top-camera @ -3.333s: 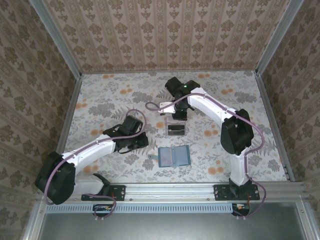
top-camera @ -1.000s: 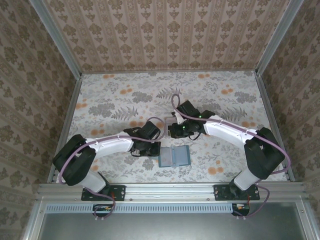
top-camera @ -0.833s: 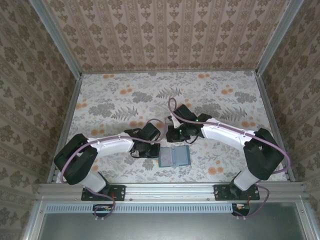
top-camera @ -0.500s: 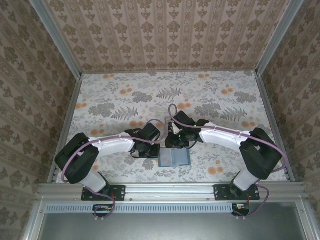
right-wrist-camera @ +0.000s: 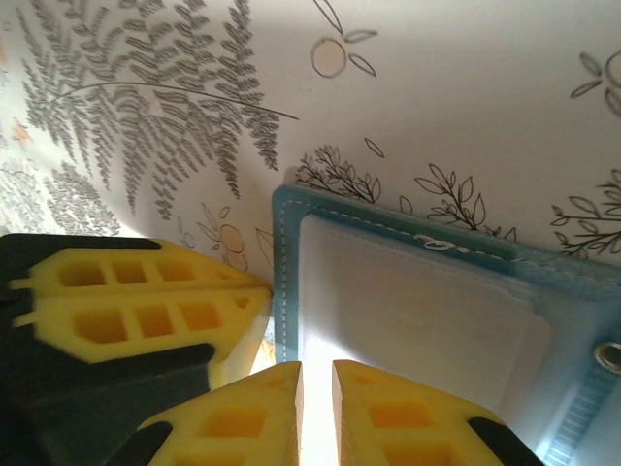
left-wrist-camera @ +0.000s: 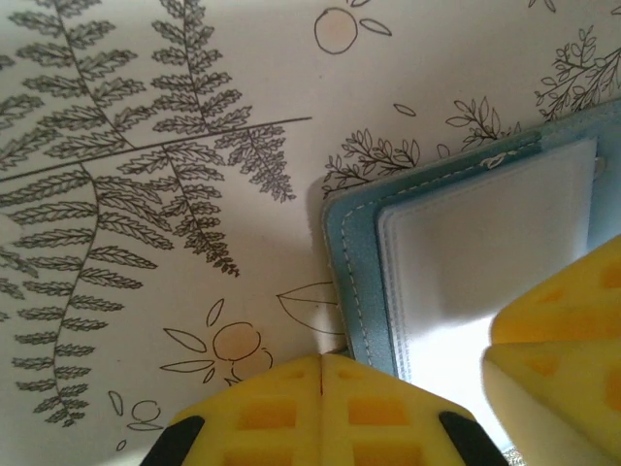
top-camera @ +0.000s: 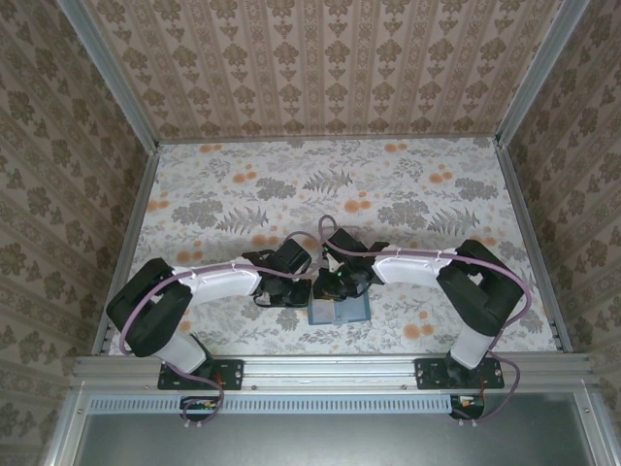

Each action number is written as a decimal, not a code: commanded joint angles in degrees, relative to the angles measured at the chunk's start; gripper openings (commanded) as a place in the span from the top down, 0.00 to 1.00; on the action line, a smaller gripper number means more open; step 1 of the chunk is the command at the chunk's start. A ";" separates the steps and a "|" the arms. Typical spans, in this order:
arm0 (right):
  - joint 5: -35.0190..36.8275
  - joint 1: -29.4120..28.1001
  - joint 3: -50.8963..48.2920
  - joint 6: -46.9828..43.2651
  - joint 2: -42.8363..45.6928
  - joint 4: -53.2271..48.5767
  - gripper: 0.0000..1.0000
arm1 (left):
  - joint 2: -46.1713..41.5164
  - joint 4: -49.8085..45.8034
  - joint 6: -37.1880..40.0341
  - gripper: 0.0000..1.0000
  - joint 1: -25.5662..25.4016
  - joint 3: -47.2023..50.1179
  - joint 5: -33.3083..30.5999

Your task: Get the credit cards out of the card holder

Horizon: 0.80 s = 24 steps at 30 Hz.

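The card holder [top-camera: 351, 311] lies open and flat near the table's front edge, teal [left-wrist-camera: 357, 262] with a pale pocket face [right-wrist-camera: 408, 301]. I cannot tell a credit card apart from that pale face. My left gripper [top-camera: 304, 293] is shut, and its yellow tips [left-wrist-camera: 322, 361] touch the holder's left edge. My right gripper [top-camera: 330, 289] hangs just above the left panel with a narrow gap [right-wrist-camera: 316, 374] between its jaws and nothing clearly in it. Each wrist view also shows the other gripper's yellow fingers [right-wrist-camera: 146, 301] [left-wrist-camera: 558, 340] close by.
The floral tablecloth [top-camera: 243, 184] stretches behind both arms. Patterned walls [top-camera: 58, 146] close in the left, back and right. A metal rail [top-camera: 320, 369] runs along the front edge just below the holder. The two grippers nearly touch.
My right arm has swung from the table's middle toward the front and lowered its gripper onto the holder's left panel. The left gripper has come down and closed at the holder's left edge.
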<state>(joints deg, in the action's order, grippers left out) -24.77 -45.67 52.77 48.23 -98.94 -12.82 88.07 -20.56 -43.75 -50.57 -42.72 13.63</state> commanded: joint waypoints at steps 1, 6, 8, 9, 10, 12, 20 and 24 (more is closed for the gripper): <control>-1.48 -0.69 0.96 1.60 -1.29 1.26 0.84 | 0.13 -0.84 0.57 1.00 -0.32 1.76 0.00; -1.72 -1.28 0.75 2.47 -2.37 1.64 0.84 | 0.05 -0.85 0.59 1.00 -0.38 1.77 0.00; -1.21 -1.41 0.73 2.42 -2.67 0.85 0.83 | 0.06 -0.91 0.66 1.00 -0.25 1.67 0.00; -0.64 -1.51 0.64 2.30 -2.69 0.19 0.82 | -0.05 -0.98 0.72 1.00 -0.24 1.67 0.00; -0.04 -1.59 0.66 2.08 -2.63 -0.73 0.82 | -0.05 -1.05 0.75 1.00 -0.21 1.67 0.00; 1.84 -1.69 1.10 1.05 -2.30 -3.19 0.80 | -0.09 -1.01 0.84 1.00 -0.13 1.73 0.00; 6.79 -2.37 3.10 -1.43 -1.79 -10.21 0.71 | 0.10 -0.85 0.95 1.00 0.27 1.50 0.26; 9.33 -2.95 4.68 -2.47 -1.53 -13.32 0.67 | 0.26 -0.41 0.97 1.00 0.30 1.65 0.63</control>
<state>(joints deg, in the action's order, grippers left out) -20.43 -47.62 56.25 47.29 -100.62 -19.53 88.03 -20.34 -43.72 -50.48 -42.54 13.74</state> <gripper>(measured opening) 0.324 0.046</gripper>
